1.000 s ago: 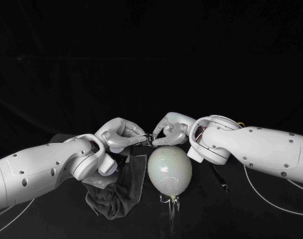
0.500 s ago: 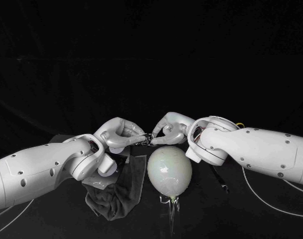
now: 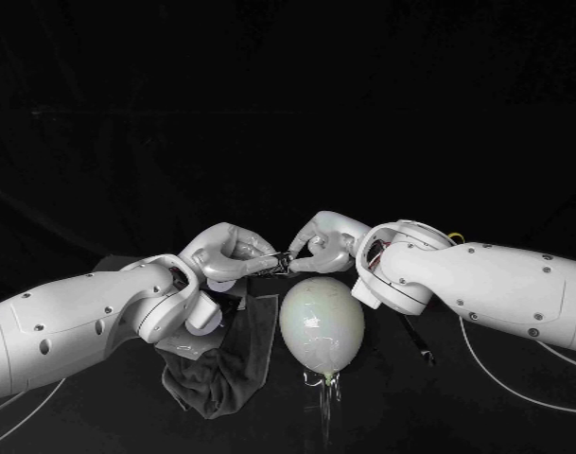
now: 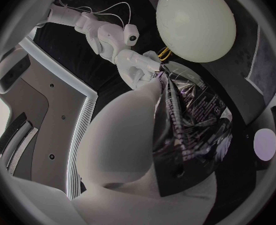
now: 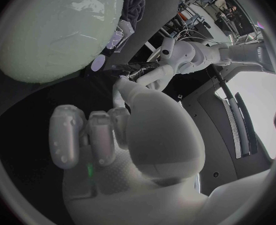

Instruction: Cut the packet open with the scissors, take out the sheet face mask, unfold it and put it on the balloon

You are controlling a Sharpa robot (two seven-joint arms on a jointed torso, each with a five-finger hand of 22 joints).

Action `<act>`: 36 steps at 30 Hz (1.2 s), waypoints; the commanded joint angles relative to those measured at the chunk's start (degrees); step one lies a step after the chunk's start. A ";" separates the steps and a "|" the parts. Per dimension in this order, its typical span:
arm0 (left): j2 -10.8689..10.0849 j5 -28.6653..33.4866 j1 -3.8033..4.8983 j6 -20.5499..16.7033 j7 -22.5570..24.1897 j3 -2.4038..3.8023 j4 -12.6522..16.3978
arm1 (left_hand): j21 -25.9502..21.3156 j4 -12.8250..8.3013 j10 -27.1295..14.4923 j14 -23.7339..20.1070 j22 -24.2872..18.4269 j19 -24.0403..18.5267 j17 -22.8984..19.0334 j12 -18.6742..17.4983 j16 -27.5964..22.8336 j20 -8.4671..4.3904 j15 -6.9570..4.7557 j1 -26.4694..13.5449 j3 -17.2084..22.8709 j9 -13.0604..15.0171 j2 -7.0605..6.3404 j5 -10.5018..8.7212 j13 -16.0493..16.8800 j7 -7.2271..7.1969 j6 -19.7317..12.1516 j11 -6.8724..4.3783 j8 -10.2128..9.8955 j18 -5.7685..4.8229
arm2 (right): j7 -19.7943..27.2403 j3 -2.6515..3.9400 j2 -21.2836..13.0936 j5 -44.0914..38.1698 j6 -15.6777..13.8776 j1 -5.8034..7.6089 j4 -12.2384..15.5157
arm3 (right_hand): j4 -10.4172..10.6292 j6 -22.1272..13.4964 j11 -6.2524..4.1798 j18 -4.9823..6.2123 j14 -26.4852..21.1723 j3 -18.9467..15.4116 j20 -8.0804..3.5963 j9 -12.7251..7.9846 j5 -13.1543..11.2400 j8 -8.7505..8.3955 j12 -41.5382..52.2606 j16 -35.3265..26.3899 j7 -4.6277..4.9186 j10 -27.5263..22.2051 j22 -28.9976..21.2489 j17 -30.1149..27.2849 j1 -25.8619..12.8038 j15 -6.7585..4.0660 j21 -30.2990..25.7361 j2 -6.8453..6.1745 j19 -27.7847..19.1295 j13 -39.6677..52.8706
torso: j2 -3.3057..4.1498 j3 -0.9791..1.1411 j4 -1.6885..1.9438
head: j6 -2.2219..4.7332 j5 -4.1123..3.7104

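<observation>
Movement over the last second: almost none. Left hand (image 3: 226, 253) and right hand (image 3: 326, 244) stay fingertip to fingertip just beyond the far end of the balloon (image 3: 322, 324), with the packet (image 4: 191, 130) between them. Left fingers wrap the foil. Right fingers pinch its top edge, the rest curled in. No mask is out yet, so the hands are probably still working the opening. Whether it is cut, I cannot tell.

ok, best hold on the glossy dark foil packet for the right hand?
Probably its top corner, from opposite the left hand: that hand grips the glossy dark foil packet by its lower body, so the crinkled top edge sticks out toward the right hand.
</observation>
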 commanded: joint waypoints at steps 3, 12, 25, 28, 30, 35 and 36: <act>0.27 1.81 0.13 0.93 1.02 0.10 0.41 | 0.37 -0.10 0.36 -0.09 0.06 -0.42 0.02 -0.28 0.29 0.10 -0.45 -0.05 0.13 0.10 0.47 0.23 0.06 -0.02 0.33 -0.03 0.17 0.73 | 0.89 0.03 0.15 -0.46 0.09 -0.02 0.18 | -0.60 0.13 -0.33 -0.60 5.41 0.00 -0.22 0.18 -0.16 0.48 0.21 0.18 -0.35 2.06 12.47 11.94 0.81 -0.35 0.21 0.00 2.05 9.92 | -0.02 -0.01 0.05 | -0.08 -0.13; 0.33 2.57 0.14 0.37 0.80 0.10 0.30 | 0.46 -0.09 0.41 -0.07 0.13 -0.50 0.07 -0.29 0.34 0.10 -0.46 -0.09 0.15 0.14 0.50 0.23 0.06 -0.03 0.34 -0.05 0.19 0.72 | 1.44 0.03 -0.12 0.16 -0.40 -0.02 0.77 | 1.25 -0.35 0.13 -0.64 5.44 -3.62 -0.09 0.27 -0.24 0.61 0.37 0.23 0.13 2.17 12.50 12.12 -3.91 -0.01 0.31 -3.78 2.07 10.08 | 0.00 -0.03 0.08 | -0.01 -0.21; 0.77 2.82 0.14 -0.47 0.73 0.10 0.05 | 0.57 -0.09 0.50 -0.03 0.21 -0.57 0.12 -0.29 0.41 0.10 -0.49 -0.12 0.18 0.18 0.52 0.23 0.06 -0.04 0.35 -0.07 0.21 0.70 | 4.67 0.03 -0.30 5.56 1.64 -0.09 0.35 | 0.10 1.17 -1.29 -0.64 5.53 -0.61 -0.83 1.29 -0.21 2.76 1.64 0.34 -1.49 3.02 12.53 12.53 0.71 -1.12 0.42 2.07 2.10 10.94 | -0.05 -0.02 0.04 | 0.33 -0.12; 0.98 3.09 0.14 -0.63 0.77 0.11 -0.11 | 0.60 -0.09 0.51 -0.03 0.23 -0.59 0.14 -0.29 0.42 0.10 -0.49 -0.13 0.19 0.19 0.53 0.23 0.06 -0.05 0.34 -0.07 0.21 0.70 | 5.29 0.02 -0.25 7.42 1.91 -0.18 -0.02 | -0.12 1.35 -1.34 -0.65 5.55 -0.25 -0.91 1.58 -0.22 3.20 1.94 0.37 -1.53 3.19 12.54 12.66 0.93 -1.17 0.47 2.30 2.11 11.14 | -0.08 0.00 0.05 | 0.44 -0.15; 1.10 3.34 0.14 -0.72 0.80 0.11 -0.19 | 0.60 -0.09 0.51 -0.03 0.23 -0.59 0.14 -0.29 0.42 0.10 -0.49 -0.13 0.19 0.19 0.53 0.23 0.06 -0.05 0.34 -0.07 0.21 0.70 | 5.55 0.02 -0.24 8.55 2.01 -0.23 -0.22 | -0.18 1.42 -1.36 -0.67 5.55 -0.09 -0.95 1.71 -0.21 3.42 2.10 0.37 -1.55 3.27 12.56 12.65 0.95 -1.19 0.53 2.40 2.14 11.24 | -0.07 0.00 0.06 | 0.45 -0.22; 1.44 4.10 0.14 -1.04 0.86 0.11 -0.38 | 0.66 -0.07 0.48 -0.05 0.28 -0.65 0.16 -0.33 0.43 0.10 -0.48 -0.17 0.20 0.21 0.52 0.23 0.05 -0.03 0.30 -0.06 0.19 0.69 | 5.84 0.01 -0.24 11.22 2.06 -0.32 -0.55 | -0.21 1.53 -1.40 -0.64 5.53 0.19 -1.00 1.95 -0.21 3.78 2.12 0.34 -1.59 3.31 12.53 12.55 0.88 -1.23 0.41 2.62 2.08 11.26 | -0.03 -0.01 0.05 | 0.59 -0.28; 1.49 4.18 0.14 -1.13 0.87 0.11 -0.40 | 0.75 -0.06 0.39 -0.14 0.35 -0.77 0.19 -0.42 0.43 0.11 -0.44 -0.22 0.22 0.23 0.48 0.24 0.02 0.02 0.20 -0.02 0.15 0.67 | 5.85 0.01 -0.25 11.62 2.01 -0.33 -0.59 | -0.22 1.56 -1.41 -0.65 5.52 0.27 -1.01 2.02 -0.21 3.90 2.09 0.33 -1.61 3.31 12.54 12.53 0.84 -1.23 0.45 2.68 2.09 11.25 | -0.02 -0.02 0.03 | 0.63 -0.29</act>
